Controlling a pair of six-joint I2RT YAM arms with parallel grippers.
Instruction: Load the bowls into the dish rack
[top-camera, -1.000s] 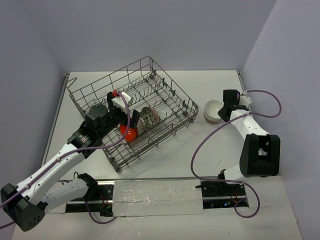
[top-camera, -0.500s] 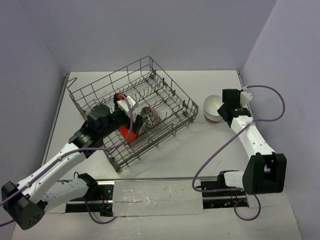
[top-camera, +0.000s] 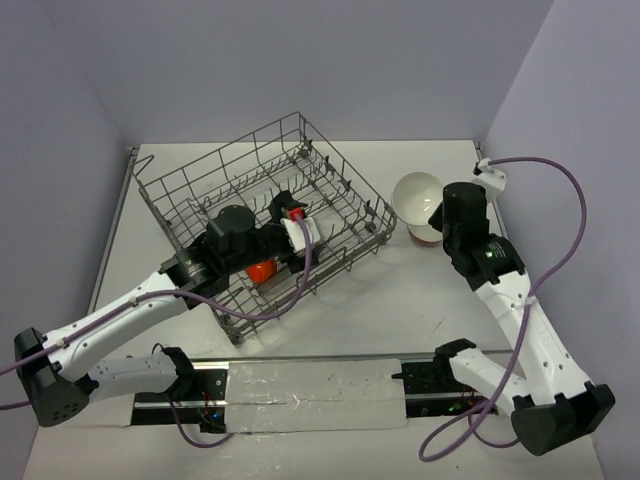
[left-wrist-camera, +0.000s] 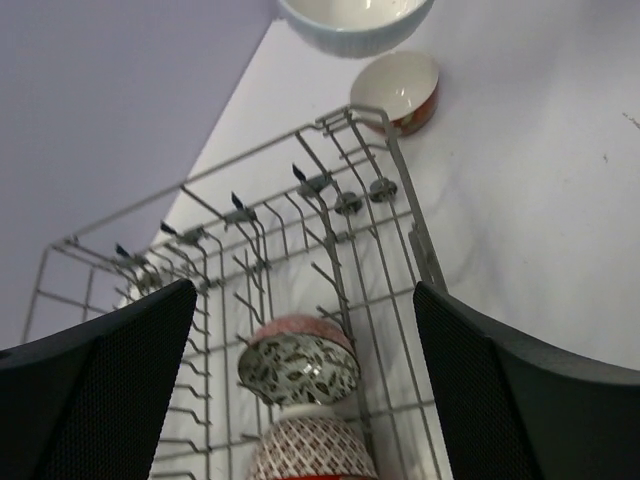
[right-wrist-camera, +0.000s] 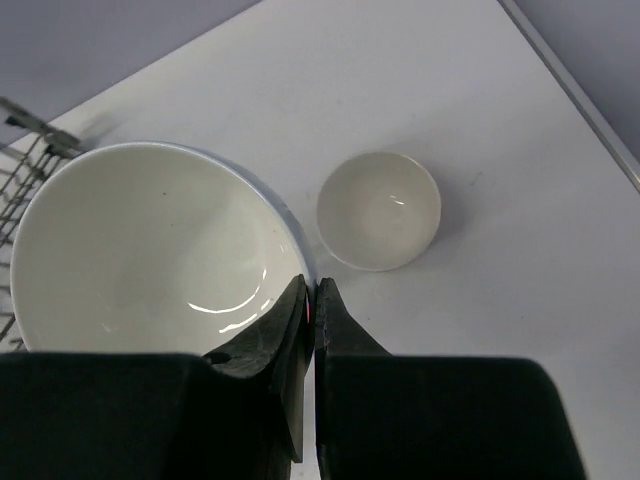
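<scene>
Two, perhaps three, bowls (left-wrist-camera: 300, 368) stand in the rack (top-camera: 218, 150) at centre left under the spread-apart left gripper (top-camera: 298, 228); at right, the right gripper (right-wrist-camera: 310, 290) pinches the rim of a white bowl (right-wrist-camera: 150, 250), with a small bowl (right-wrist-camera: 379, 210) left beside it.

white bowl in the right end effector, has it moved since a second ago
Yes: the white bowl has shifted up and left in the top view, toward the dish rack's right corner.

White table (top-camera: 350, 310), lilac walls (top-camera: 300, 60) (three sides), even light
</scene>
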